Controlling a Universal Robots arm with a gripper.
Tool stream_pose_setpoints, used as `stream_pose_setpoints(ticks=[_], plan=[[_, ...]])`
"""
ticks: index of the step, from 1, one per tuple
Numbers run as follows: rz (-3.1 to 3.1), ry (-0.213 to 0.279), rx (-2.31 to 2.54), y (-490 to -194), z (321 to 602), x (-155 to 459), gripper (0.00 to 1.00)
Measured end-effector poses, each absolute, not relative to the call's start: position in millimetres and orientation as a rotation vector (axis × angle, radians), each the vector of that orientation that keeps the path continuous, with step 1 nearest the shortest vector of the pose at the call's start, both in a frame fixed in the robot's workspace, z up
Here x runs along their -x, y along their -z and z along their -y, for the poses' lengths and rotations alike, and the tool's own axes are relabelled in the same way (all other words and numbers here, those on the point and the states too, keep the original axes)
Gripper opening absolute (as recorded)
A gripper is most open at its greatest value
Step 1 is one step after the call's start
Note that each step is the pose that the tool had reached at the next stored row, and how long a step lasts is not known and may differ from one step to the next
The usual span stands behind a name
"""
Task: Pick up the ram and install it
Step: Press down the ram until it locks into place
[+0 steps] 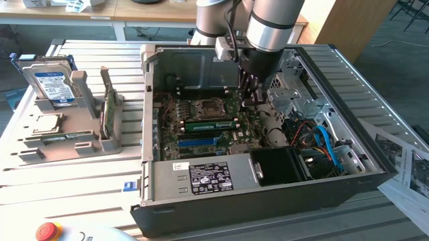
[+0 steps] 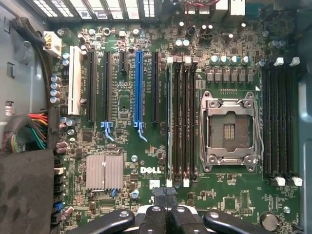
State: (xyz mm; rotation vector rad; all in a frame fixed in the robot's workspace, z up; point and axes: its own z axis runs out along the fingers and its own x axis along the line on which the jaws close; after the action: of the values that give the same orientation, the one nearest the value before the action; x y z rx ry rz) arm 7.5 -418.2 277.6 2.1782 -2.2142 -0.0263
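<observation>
Gripper (image 2: 165,209) closed above motherboard (image 2: 234,192), ram (image 1: 210,125) seated beside CPU socket (image 1: 208,107)

Two rams (image 1: 210,125), one hard drive (image 1: 54,84), one computer case (image 1: 268,201)

Exterior view: open computer case (image 1: 201,221) on a slatted table (image 1: 74,186).
- Inside the case, the power supply (image 1: 201,178) sits at 6 o'clock and a blue cable (image 1: 328,143) at 3.
- The motherboard (image 1: 176,120) carries a CPU socket (image 1: 208,107) toward 12 and a blue slot (image 1: 198,142) toward 6.
- A grey tray (image 1: 60,143) lies at 9 o'clock of the case, with a hard drive (image 1: 54,83) upright in it at 11 and, beside it, what looks like a card (image 1: 107,113) on edge.
- A red button (image 1: 47,231) is at 7 o'clock and printed sheets (image 1: 409,170) at 4.

Wrist view: a silver heatsink (image 2: 104,171) sits near the blue slot's (image 2: 139,83) latch end.
</observation>
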Motion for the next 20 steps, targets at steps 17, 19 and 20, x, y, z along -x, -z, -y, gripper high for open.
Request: stream_pose_setpoints(ticks=[17, 19, 20], plan=[[2.214, 0.026, -2.178, -263.0, 418.2, -7.5, 0.11], [2.214, 0.026, -2.178, -261.4, 418.2, -7.5, 0.11], [2.214, 0.026, -2.178, -260.6, 418.2, -7.5, 0.11]])
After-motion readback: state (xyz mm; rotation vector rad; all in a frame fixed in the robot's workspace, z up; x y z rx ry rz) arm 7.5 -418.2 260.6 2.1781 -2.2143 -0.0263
